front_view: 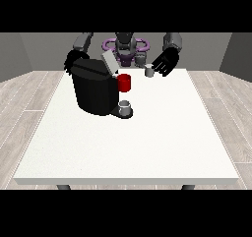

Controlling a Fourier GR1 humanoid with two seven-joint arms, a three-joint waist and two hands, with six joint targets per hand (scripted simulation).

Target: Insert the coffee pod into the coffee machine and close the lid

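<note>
The black hand at the view's left is showing behind the bulky black coffee machine; whether its fingers are curled cannot be told. The machine's grey lid is standing tilted open above a red holder. A grey cup is sitting on the drip base. The small grey coffee pod is resting on the white table just beside the hand at the view's right, whose fingers are spreading relaxed.

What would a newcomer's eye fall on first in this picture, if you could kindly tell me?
The black coffee machine on the white table draws the eye first, left of centre, its lid tilted open. A red part stands out on its right side, above a small grey cup on its base. Next is the black hand at the view's right, beside a small grey coffee pod.
</note>
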